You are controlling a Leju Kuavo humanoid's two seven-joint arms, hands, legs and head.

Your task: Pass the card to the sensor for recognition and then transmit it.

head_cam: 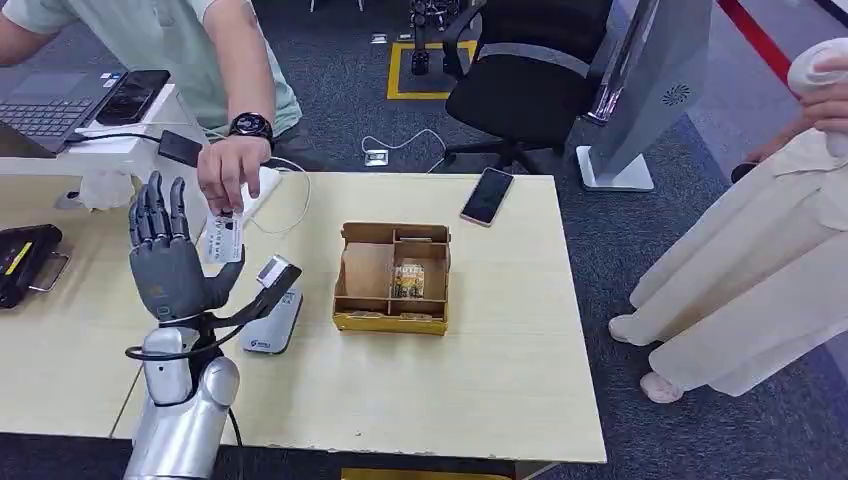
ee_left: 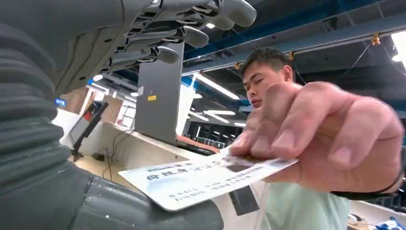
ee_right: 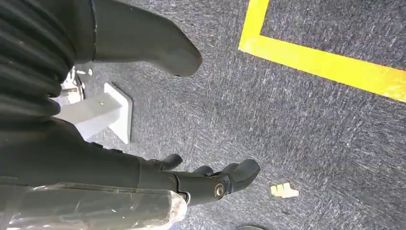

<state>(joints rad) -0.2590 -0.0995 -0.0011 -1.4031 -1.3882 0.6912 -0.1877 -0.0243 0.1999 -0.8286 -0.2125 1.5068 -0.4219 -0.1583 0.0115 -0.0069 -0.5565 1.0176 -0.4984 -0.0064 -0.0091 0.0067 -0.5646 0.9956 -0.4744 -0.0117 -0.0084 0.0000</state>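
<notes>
My left hand [head_cam: 165, 255] is raised over the table's left side, palm toward the far side, fingers spread and upright, holding nothing. A person's hand [head_cam: 228, 175] pinches a white printed card [head_cam: 225, 238] and holds it just beside my palm. In the left wrist view the card [ee_left: 201, 179] lies between my thumb [ee_left: 143, 211] and my fingers [ee_left: 191, 36], its lower edge at the thumb. The white card sensor [head_cam: 272, 315] sits on the table just right of my wrist. My right hand [ee_right: 119, 167] hangs over carpet, fingers loosely apart, empty.
A yellow cardboard box [head_cam: 392, 320] with compartments stands mid-table. A phone [head_cam: 487, 195] lies at the far edge. A laptop [head_cam: 50, 100] and a black device [head_cam: 25, 260] are to the left. A second person [head_cam: 760, 250] in pale clothes stands at the right.
</notes>
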